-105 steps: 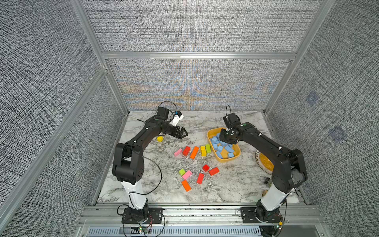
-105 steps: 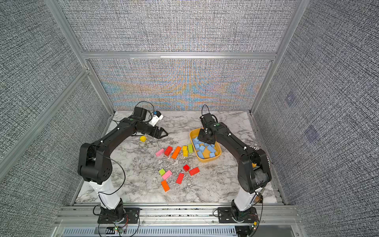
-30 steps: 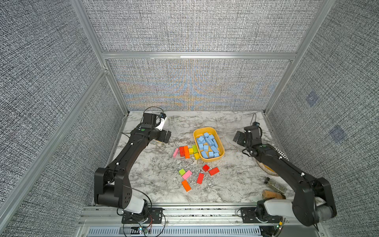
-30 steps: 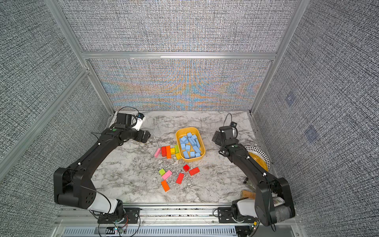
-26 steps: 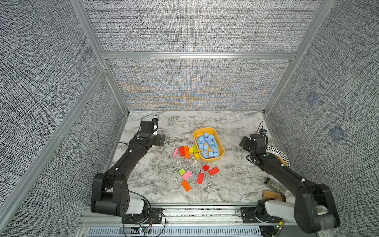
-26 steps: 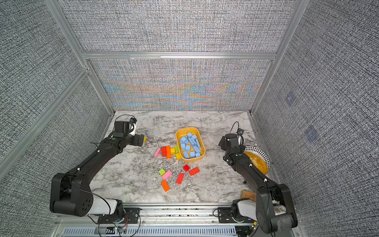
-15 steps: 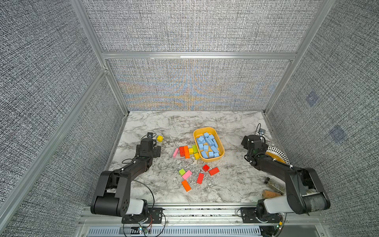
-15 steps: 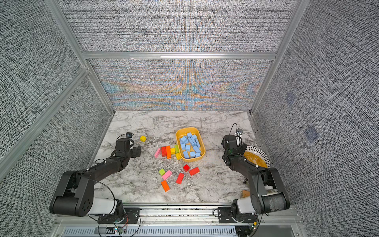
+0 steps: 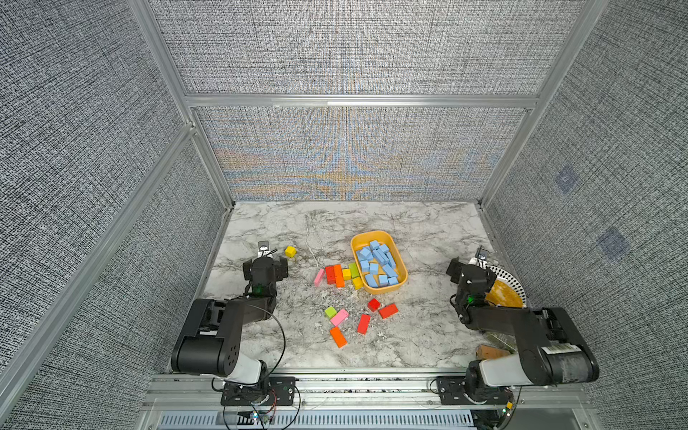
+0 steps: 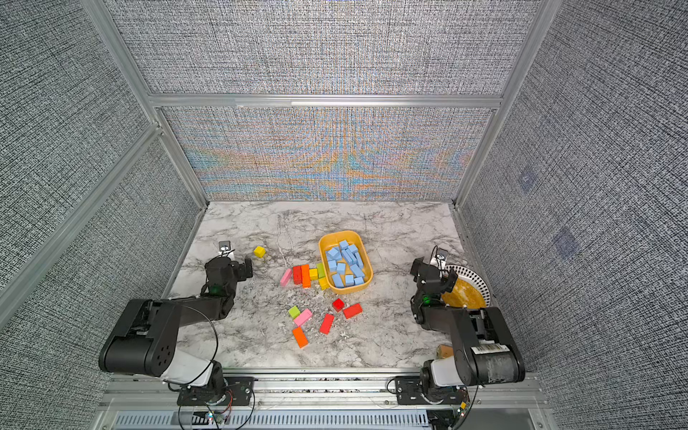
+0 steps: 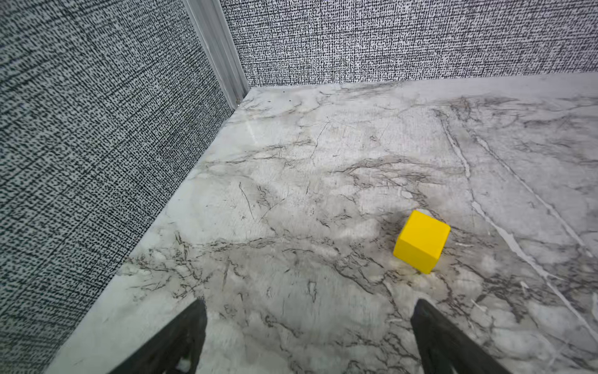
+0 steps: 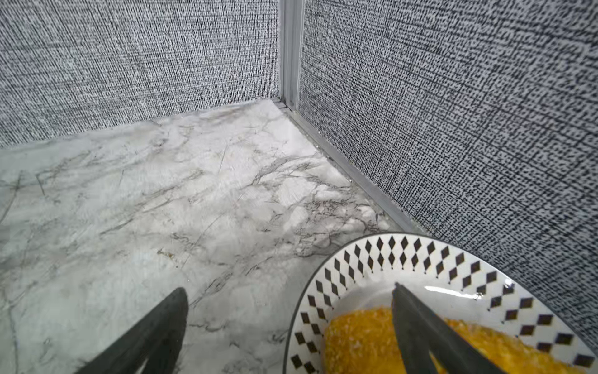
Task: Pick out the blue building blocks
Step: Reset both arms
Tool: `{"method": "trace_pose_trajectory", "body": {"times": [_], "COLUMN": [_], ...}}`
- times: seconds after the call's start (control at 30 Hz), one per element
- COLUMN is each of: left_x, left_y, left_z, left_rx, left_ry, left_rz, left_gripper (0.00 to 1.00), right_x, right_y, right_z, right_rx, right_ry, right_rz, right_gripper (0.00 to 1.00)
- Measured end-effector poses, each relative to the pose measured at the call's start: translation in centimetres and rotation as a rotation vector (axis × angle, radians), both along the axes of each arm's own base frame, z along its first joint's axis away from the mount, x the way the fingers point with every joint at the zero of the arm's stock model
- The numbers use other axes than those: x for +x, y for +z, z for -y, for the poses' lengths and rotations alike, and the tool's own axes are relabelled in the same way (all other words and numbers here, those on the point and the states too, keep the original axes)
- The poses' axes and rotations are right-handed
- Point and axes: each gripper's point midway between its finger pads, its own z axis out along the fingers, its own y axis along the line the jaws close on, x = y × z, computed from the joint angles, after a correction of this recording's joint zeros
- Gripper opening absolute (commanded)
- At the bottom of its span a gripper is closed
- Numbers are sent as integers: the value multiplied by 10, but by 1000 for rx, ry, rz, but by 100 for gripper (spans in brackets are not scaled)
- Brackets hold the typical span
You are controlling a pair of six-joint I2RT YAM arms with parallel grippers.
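Sky-blue is gathered in one spot: the blue building blocks [image 9: 378, 266] lie heaped in the yellow tray [image 9: 373, 234] mid-table, with the other-coloured blocks [image 9: 338, 275] strewn just beside and in front of it. A diamond-rimmed plate [image 12: 404, 249] against the right wall holds something orange and crumbly. The left gripper [image 11: 309, 304], near a lone yellow cube [image 11: 420, 241], and the right gripper [image 12: 289, 289] stand spread wide by the side walls. Broad marble table [image 9: 335, 219] stretches to the back wall.

walls: grey woven panels [image 9: 353, 48] — aluminium frame [image 9: 357, 100] | floor: white marble, grey-veined [image 9: 428, 223] | light: even
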Motion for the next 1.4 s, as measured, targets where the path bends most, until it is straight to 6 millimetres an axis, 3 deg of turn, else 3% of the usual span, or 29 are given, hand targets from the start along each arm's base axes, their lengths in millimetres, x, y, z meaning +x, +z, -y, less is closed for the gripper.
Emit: {"method": "trace_pose_trajectory", "body": {"times": [0.07,0.23,0.37,0.47,0.67,1.4], "left_x": [0,0,0,-1,-1,-1], "left_y": [1,1,1,1,0,0], "left_z": [0,0,0,0,0,0], "left_rx": [-1,-1,-1,-1,-1,-1], "left_ry": [0,-1,-2,-2,-1,-1], "left_rz": [4,3,3,4,2,2], "left_gripper": [100,100,100,100,100,100], "right_x": [-3,25,21,-2,7,5], "right_y": [-5,2,-1,-25,3,9], "right_z": [-1,-33,-47,-40,-44,-45], "right_rx": [-1,-28,-45,-39,-44,-48], "right_ry": [2,174,266,257,281,283], "right_rz": [1,8,14,-20,100,120], "right_gripper": [98,98,98,98,98,98]}}
